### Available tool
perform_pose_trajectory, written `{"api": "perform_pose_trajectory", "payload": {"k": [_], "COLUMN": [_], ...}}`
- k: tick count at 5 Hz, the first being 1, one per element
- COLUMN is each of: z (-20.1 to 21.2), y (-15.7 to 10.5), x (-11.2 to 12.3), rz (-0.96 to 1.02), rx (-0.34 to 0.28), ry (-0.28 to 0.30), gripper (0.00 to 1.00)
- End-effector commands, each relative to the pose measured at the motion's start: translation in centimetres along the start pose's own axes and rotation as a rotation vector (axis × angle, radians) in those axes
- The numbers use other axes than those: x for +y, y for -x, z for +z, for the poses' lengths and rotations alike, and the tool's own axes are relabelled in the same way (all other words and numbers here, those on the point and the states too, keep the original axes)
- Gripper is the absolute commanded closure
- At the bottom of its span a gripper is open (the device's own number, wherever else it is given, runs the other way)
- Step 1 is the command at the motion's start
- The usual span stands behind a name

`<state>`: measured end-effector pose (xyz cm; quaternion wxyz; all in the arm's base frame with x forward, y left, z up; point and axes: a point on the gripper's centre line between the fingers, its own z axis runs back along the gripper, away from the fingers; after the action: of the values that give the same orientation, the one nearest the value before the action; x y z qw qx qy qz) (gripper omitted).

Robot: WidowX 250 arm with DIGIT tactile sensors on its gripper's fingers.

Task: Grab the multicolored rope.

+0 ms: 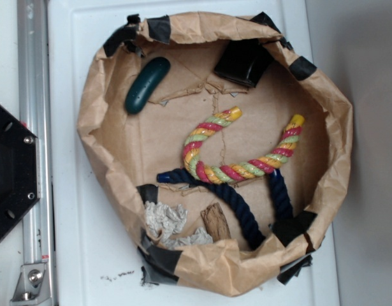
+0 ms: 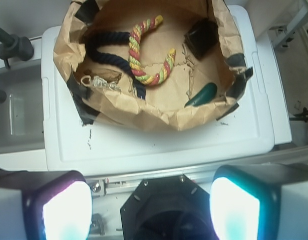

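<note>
Here we see the multicolored rope lying in a U on the brown paper floor of the paper-bag basin, both yellow ends free. Its curve crosses over the dark navy rope, touching it. Around them, well apart from the striped rope, sit a dark green oblong, a black block, a crumpled grey wad and a small wood piece. The basin rests on the white bench. In the wrist view our tool hangs released, its pads spread wide, well clear of the basin and holding nothing.
</note>
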<state>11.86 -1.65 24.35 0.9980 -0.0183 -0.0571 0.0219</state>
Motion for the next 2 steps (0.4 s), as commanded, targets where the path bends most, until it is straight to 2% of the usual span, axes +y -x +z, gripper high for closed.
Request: {"api": "perform_pose_trajectory", "payload": {"k": [1, 2], "z": [0.0, -2.9], "y": [0.0, -4.7], "x": [0.0, -0.3], "rz": [0.0, 0.002], "rx": [0.0, -0.148], "ry": [0.0, 0.008], "gripper": [0.0, 0.0]}}
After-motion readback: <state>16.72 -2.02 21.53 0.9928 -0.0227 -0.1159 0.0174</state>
